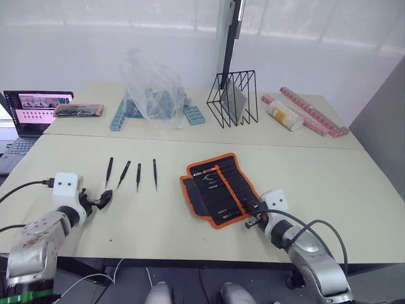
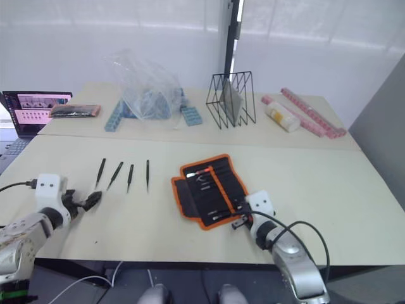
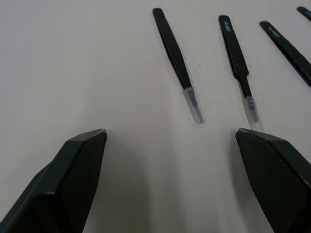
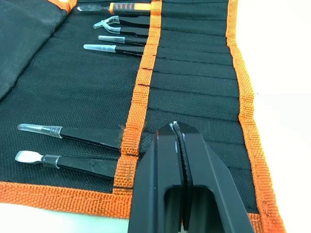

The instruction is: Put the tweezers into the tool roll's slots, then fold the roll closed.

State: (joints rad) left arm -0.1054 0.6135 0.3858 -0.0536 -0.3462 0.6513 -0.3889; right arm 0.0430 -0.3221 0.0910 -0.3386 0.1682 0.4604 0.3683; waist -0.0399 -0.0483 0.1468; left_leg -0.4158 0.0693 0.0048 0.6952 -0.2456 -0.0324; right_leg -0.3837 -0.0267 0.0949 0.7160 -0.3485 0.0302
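Several slim black tweezers lie in a row on the beige table, left of the tool roll, which lies open with its orange edging showing. My left gripper is moving just near of the row, open and empty, with the capped tips of two tweezers just beyond its fingers. My right gripper is shut with nothing visibly held, its tips over the slots near the roll's near edge. Several tools sit tucked in slots, among them two with clear caps.
A laptop stands beyond the table's left edge; on the back table stand a flat dark packet with pink ends, a clear plastic bag over blue blocks, a black wire rack, a pale bottle and pink strips.
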